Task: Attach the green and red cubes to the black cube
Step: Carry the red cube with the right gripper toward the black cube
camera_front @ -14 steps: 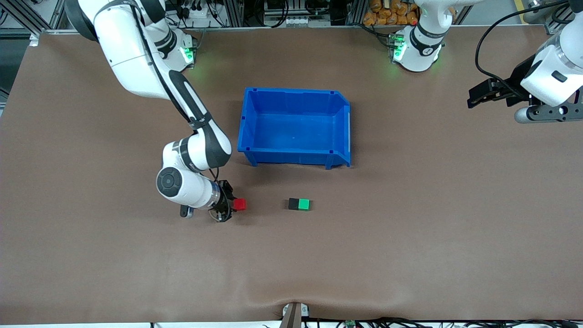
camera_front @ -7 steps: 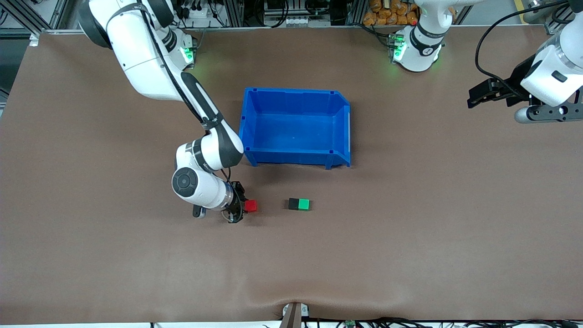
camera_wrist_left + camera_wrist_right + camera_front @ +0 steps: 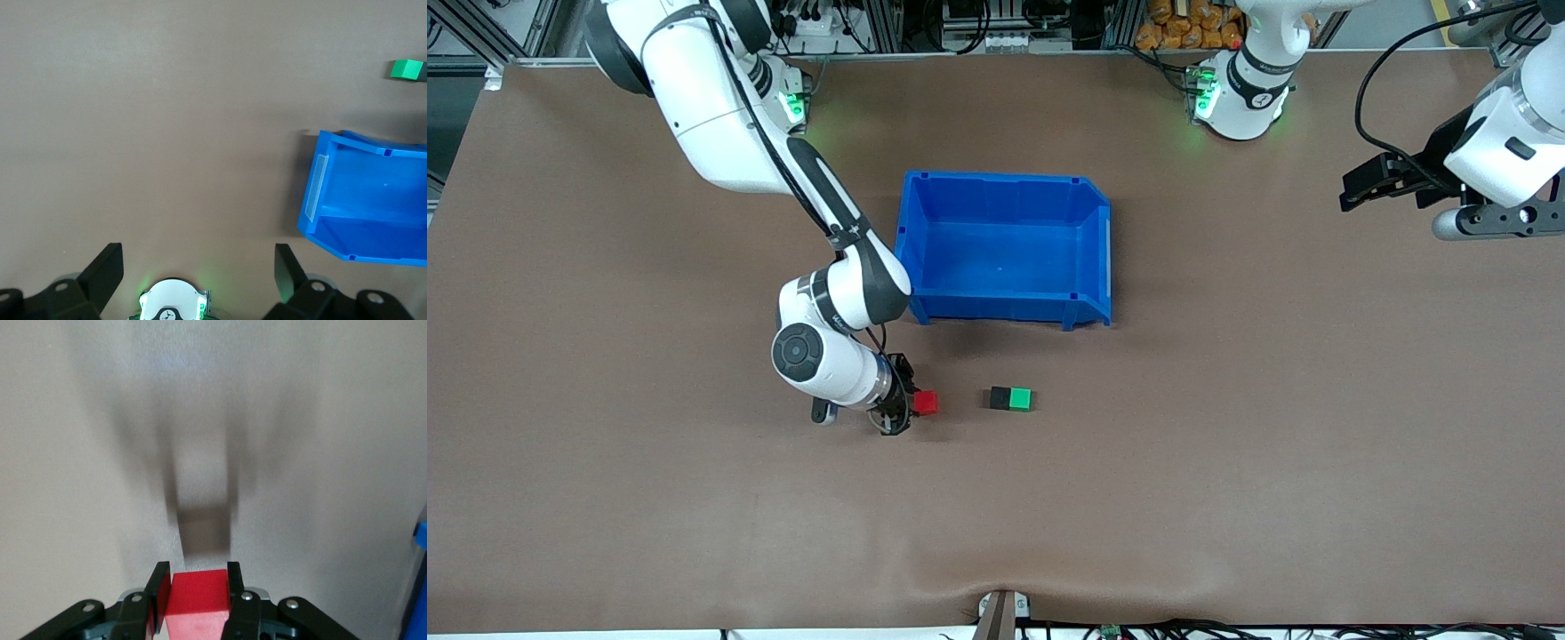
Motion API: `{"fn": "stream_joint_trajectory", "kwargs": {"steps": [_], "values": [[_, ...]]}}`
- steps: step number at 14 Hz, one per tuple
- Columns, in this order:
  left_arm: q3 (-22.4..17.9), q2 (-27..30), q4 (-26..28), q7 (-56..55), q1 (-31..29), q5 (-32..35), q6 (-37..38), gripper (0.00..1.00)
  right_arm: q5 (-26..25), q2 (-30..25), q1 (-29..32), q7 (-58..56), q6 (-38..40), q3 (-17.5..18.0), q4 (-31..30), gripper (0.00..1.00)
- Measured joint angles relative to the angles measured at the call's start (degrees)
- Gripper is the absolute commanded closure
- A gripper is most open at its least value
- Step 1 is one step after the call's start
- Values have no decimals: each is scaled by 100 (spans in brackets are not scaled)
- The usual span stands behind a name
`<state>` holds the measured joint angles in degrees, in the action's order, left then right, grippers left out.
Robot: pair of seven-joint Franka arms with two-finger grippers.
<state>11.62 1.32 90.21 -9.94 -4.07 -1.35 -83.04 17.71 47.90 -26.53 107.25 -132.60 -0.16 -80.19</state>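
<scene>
Red small plastic cube (image 3: pixel 926 403) (image 3: pixel 197 595) is clamped between the right gripper (image 3: pixel 907 402) (image 3: pixel 197 599) fingers, low over the brown matte table covering (image 3: pixel 1227 462), casting a shadow on it. A short way from the right gripper, a matte black cube (image 3: pixel 1000 397) touches a bright green cube (image 3: pixel 1020 399) (image 3: pixel 407 69), both flat on the table. Big blue plastic bin (image 3: pixel 1005 249) (image 3: pixel 363 200) sits farther from the camera. Left gripper (image 3: pixel 1369 185) (image 3: pixel 199 273) waits spread wide, holding nothing, over the table's end. Aluminium framing, cables along the edge by the bases.
</scene>
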Motion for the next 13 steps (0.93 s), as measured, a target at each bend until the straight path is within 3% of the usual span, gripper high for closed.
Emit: {"fn": "stream_joint_trajectory", "kwargs": {"steps": [13], "values": [[26, -9, 0, 0, 6, 0, -33, 0, 2, 368, -308, 471, 0, 1, 501, 100]]}}
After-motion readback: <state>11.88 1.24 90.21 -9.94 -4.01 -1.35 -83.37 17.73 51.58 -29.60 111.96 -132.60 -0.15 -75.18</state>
